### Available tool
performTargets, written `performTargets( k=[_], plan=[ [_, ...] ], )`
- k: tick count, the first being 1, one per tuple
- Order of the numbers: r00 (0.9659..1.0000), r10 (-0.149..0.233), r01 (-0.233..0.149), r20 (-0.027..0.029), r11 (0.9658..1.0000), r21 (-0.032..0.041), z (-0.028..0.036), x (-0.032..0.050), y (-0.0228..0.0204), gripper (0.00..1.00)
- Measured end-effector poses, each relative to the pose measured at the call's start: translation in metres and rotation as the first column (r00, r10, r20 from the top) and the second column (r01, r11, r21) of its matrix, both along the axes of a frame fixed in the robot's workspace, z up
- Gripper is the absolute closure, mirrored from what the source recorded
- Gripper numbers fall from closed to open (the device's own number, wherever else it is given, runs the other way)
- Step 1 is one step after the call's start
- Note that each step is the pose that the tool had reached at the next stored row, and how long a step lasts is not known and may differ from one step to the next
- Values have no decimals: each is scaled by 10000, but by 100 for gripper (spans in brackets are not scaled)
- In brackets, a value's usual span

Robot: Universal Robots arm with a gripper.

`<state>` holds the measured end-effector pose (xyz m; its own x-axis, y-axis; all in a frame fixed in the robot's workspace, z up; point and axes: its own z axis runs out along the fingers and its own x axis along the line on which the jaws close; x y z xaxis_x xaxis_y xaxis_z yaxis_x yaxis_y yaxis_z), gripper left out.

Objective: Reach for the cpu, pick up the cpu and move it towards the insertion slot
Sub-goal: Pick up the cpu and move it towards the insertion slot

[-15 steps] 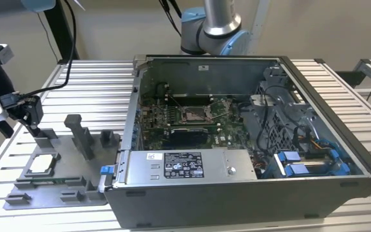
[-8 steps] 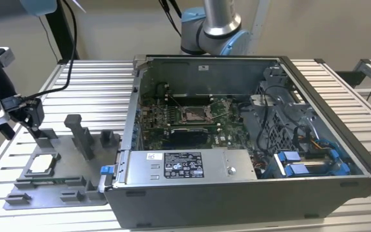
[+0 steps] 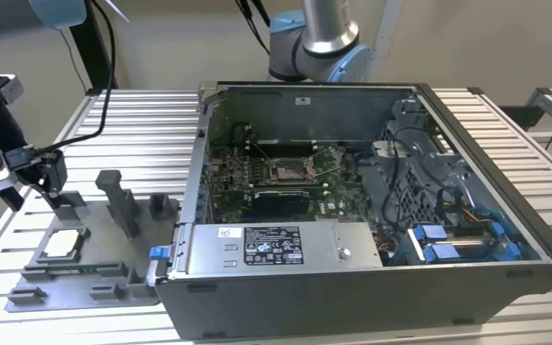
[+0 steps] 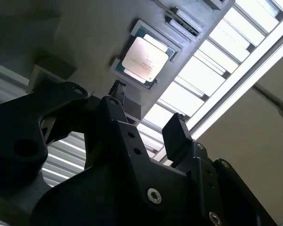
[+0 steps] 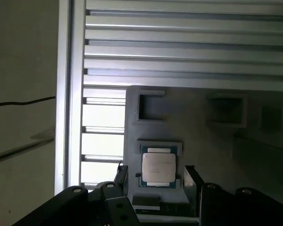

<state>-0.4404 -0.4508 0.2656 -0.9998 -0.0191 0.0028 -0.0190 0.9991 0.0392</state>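
- The pincer [image 3: 37, 198] is seen at the exterior view's left, above the slatted tabletop [image 3: 132, 108]. Its fingers are spread wide and nothing is held between them.
- The cpu [image 3: 62, 243] is found at about 5 o'clock from the pincer in the exterior view. It is laid flat in a square recess of the grey fixture plate [image 3: 70, 295], apart from the fingers.
- In the first wrist view, the cpu is framed between the two dark fingertips [image 5: 121, 172].
- An open computer case [image 3: 372, 287] is placed on the tabletop at 3 o'clock from the plate.
- The insertion slot [image 3: 289, 169] is set on the green motherboard [image 3: 226, 188] inside the case, at about 2 o'clock from the cpu and well apart from it.
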Motion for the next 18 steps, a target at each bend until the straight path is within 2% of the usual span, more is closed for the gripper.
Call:
performTargets(
  k=[18],
  plan=[
    [10000,0,0,3,10000,2,-51,0,0,0]
  ],
)
